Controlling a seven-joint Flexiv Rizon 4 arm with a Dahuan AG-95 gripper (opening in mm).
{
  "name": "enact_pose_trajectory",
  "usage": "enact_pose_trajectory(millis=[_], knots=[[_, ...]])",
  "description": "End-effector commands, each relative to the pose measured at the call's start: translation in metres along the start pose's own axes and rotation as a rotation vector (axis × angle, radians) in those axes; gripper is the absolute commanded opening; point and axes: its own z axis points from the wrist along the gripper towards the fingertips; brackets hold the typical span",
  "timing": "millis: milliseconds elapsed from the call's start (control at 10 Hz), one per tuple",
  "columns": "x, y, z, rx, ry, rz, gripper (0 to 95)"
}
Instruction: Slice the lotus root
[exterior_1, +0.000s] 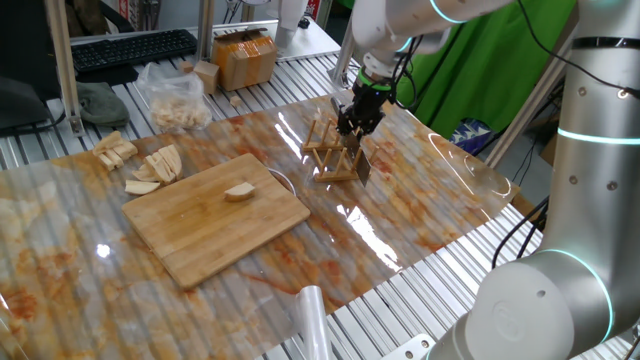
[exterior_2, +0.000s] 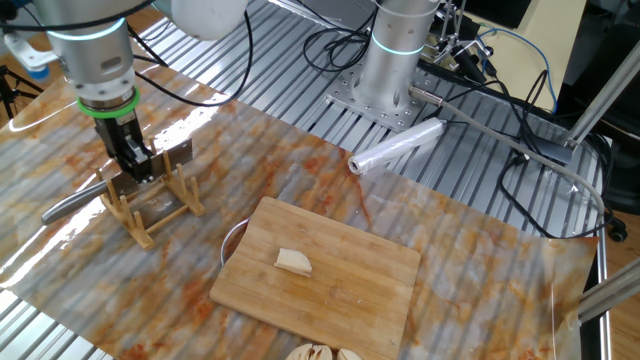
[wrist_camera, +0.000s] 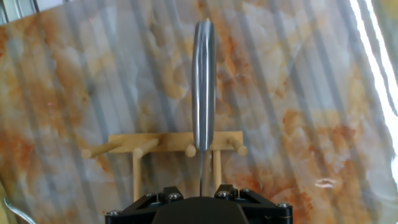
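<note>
Directly below the hand camera, the gripper is gripping the knife with its jaws closed on the blade over the wooden rack. Across the counter, well apart, the lotus root piece is lying on the cutting board, with cut slices sitting just beyond the board.

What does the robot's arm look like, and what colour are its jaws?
The arm is made of fat, smooth, silver-grey tubes with rounded joints. Glowing teal rings circle it, and one ring near the wrist is green. Thin black cables hang beside the wrist. The gripper is black and blocky, and its jaws are black too, with small silver screws on the body.
</note>
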Motion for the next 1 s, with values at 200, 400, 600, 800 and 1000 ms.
enact_pose_trajectory(millis=[200, 400, 600, 800, 1000], knots=[[0.000, -0.002, 0.008, 0.001, -0.005, -0.001, 38.0], [0.001, -0.002, 0.012, 0.000, -0.007, -0.001, 38.0], [0.000, -0.003, 0.016, 0.000, -0.010, -0.004, 38.0], [-0.005, -0.004, 0.018, -0.002, -0.009, -0.010, 38.0], [-0.008, -0.005, 0.021, -0.004, -0.007, -0.010, 38.0]])
